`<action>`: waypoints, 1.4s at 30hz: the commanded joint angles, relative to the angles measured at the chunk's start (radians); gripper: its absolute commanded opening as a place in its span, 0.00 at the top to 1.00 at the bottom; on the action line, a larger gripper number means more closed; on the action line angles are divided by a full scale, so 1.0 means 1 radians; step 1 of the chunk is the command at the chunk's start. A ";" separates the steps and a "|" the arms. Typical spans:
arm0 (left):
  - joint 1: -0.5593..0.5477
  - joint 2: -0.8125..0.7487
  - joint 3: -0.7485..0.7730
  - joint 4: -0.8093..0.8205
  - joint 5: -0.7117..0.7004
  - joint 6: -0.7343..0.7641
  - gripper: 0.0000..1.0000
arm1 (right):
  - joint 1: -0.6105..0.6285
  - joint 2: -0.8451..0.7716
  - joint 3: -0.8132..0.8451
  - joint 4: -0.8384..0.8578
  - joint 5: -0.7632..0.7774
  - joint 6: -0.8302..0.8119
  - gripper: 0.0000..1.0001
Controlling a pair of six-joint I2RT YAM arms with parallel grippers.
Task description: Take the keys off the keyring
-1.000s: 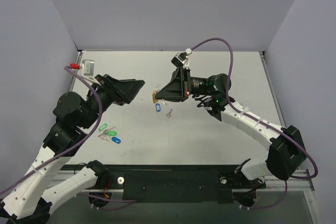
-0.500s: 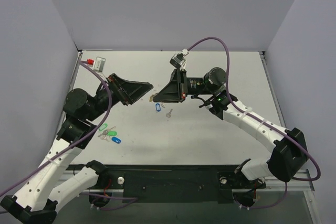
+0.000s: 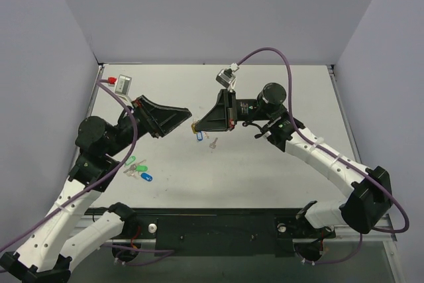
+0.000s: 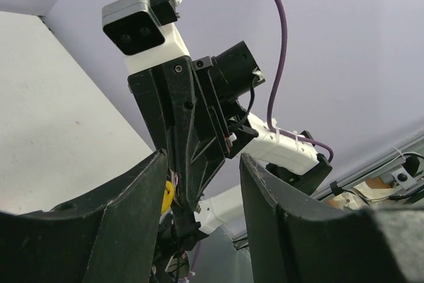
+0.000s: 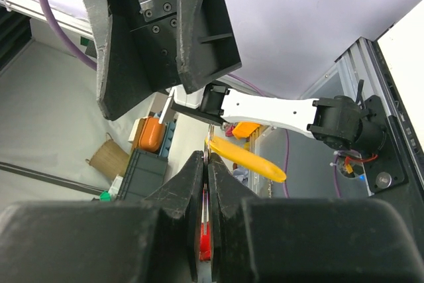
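The left claw [image 3: 188, 114], jaws apart, is closing in on the right claw [image 5: 206, 161], which is clamping the yellow keyring [image 5: 246, 158] aloft, probably readying a 2-handed pull.

At the centre of the top view you see the keyring [image 3: 193, 126], its yellow tag smooth, glossy plastic. Lower right of it, a key [image 3: 213, 142] shows bare silver metal on the matt, pale table [image 3: 278, 177]. The left gripper [image 4: 202, 160] and right gripper [image 5: 207, 164] look like matt black plastic, faintly grainy.
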 commanded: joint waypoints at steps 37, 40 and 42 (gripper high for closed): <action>0.003 0.058 0.015 0.036 0.125 -0.050 1.00 | 0.006 -0.063 0.103 -0.073 0.011 -0.106 1.00; 0.003 0.058 0.024 0.030 0.160 -0.035 1.00 | 0.006 -0.066 0.101 -0.077 0.010 -0.109 1.00; 0.003 0.061 0.043 0.004 0.190 -0.015 1.00 | 0.006 -0.067 0.104 -0.087 0.007 -0.115 1.00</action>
